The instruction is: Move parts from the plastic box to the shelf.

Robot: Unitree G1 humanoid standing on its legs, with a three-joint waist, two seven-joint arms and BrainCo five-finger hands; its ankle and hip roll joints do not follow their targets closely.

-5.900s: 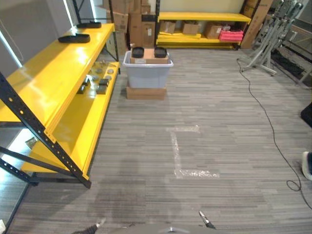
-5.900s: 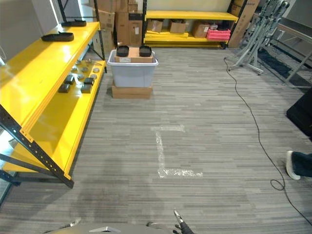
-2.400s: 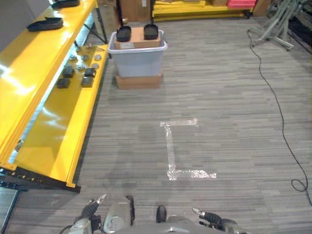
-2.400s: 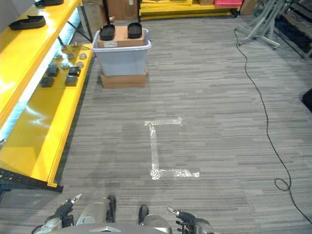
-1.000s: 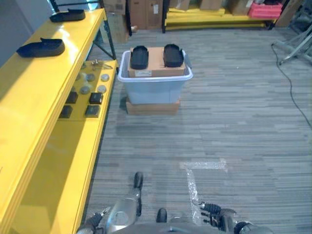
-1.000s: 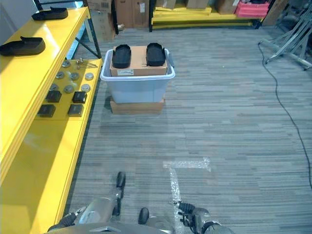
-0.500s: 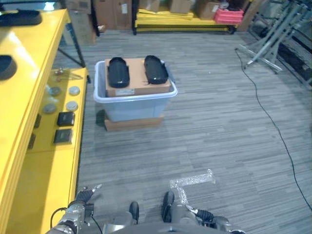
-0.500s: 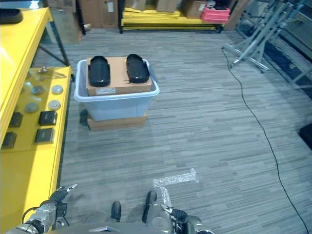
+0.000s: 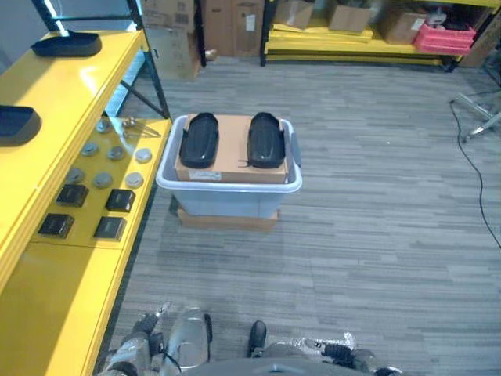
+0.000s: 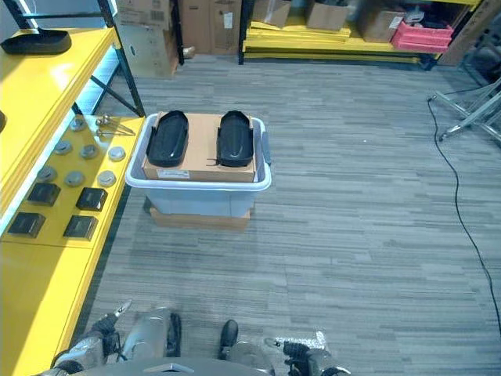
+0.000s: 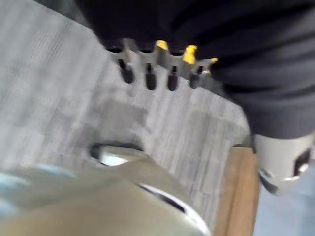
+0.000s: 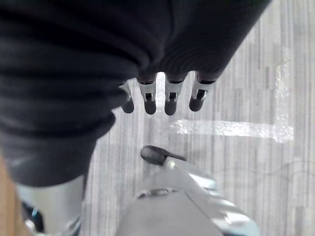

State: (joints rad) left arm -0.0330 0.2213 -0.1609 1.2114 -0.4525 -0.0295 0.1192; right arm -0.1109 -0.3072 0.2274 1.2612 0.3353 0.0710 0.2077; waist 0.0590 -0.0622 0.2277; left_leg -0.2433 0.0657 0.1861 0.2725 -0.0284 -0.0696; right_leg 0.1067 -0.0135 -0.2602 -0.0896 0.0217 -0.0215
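Approach step: plastic box ahead holds two black parts on cardboard, beside the yellow shelf. Left hand and right hand hang empty, fingers apparently relaxed. Next: likely step closer and reach in.

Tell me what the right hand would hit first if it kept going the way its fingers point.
Probably the grey floor: the right hand hangs with straight fingers aimed down at it, holding nothing; depth is hard to judge.

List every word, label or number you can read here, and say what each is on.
None can be read.
White label on the cardboard box in the plastic box: too small to read.
Print on the cartons at the back: too blurred to read.
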